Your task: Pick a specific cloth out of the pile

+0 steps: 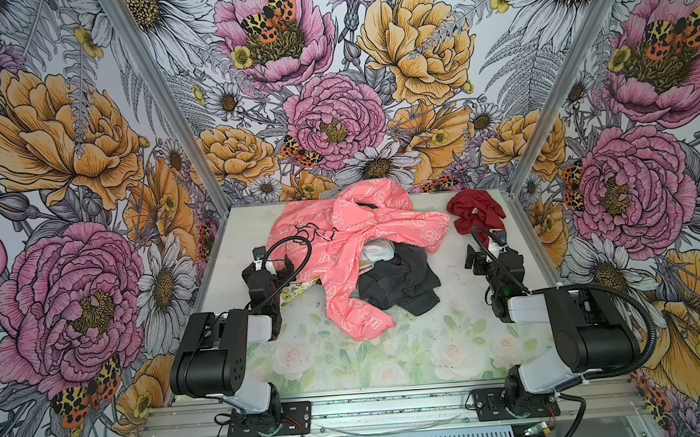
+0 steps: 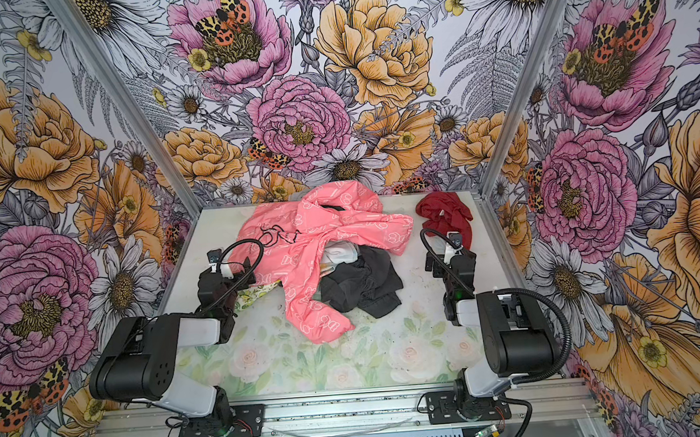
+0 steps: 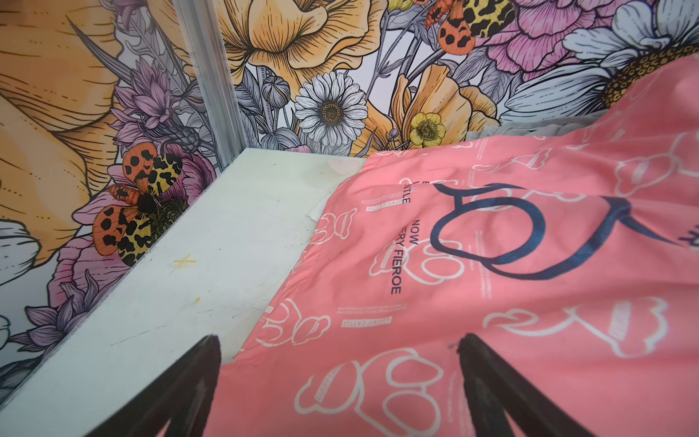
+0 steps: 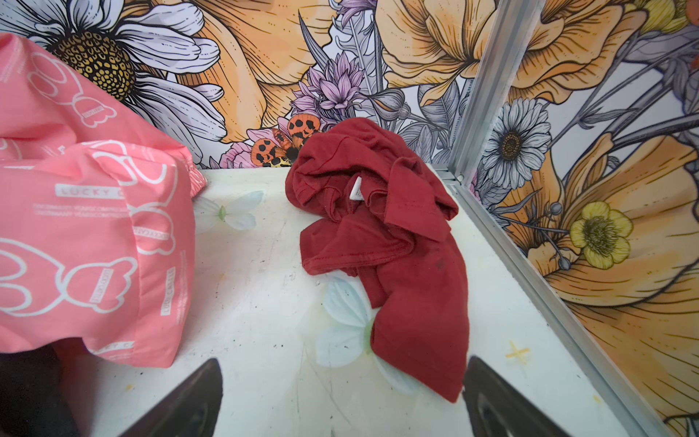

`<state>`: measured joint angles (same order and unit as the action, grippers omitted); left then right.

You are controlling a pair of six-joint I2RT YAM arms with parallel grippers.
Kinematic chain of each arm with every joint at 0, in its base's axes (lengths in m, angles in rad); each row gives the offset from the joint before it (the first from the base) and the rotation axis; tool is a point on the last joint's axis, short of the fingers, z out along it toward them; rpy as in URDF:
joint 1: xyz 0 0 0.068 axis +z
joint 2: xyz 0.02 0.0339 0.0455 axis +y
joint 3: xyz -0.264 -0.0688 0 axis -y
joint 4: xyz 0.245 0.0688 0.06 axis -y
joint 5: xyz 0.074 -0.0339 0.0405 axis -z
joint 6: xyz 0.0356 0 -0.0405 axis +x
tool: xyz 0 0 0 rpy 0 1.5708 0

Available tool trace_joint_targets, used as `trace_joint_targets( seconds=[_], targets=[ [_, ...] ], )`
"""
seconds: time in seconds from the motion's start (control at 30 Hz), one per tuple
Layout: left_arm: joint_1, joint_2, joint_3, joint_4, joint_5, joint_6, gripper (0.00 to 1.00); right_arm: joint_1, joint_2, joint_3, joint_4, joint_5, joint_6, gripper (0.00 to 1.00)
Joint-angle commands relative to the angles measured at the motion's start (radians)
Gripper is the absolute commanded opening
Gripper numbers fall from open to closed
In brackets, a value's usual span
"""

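Two pincers: both with their fingers spread wide apart, nothing between them.
Left pincer (image 3: 338,340): at about 9 o'clock on the desk (image 1: 389,350) in both top views. In the left wrist view one finger is over bare desk and the other over the edge of the pink garment (image 3: 491,302).
Right pincer (image 4: 342,361): at about 3 o'clock on the desk, pointing towards 12 o'clock. In the right wrist view bare desk lies between its fingers, and the near end of the red cloth (image 4: 382,227) lies just beside one finger; whether they touch I cannot tell.
Red cloth: crumpled at about 1 o'clock on the desk (image 1: 475,214), close to the back corner, bunched up in a heap. A small white tag (image 4: 356,193) shows among its folds.
Gap: a strip of bare desk lies between the red cloth and the pink garment, so the two are apart.
Pile (image 1: 363,260): spreads from 12 o'clock to the middle of the desk.
Pink garment (image 1: 341,236): large, with white print, lying over the top of the pile.
Grey garment (image 1: 398,283): at the pile's 5 o'clock side, partly under the pink one.
White piece (image 1: 377,251): peeks out between pink and grey.
Flowered piece (image 1: 294,291): shows at the pile's 8 o'clock edge, just beside the left arm.
Walls (image 1: 66,162): flower-printed, on three sides of the desk.
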<state>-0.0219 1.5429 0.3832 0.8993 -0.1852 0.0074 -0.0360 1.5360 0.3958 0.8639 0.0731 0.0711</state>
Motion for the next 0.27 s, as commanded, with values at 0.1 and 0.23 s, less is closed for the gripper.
trace_joint_targets(
  seconds=[0.1,0.23],
  targets=[
    [0.013,0.005,-0.004,0.032,0.027,-0.001,0.99,0.001,0.004,0.005,-0.004,-0.018,0.015,1.00],
    [0.013,0.005,-0.004,0.031,0.026,0.000,0.99,0.001,0.000,-0.006,0.010,-0.017,0.016,1.00]
  ],
)
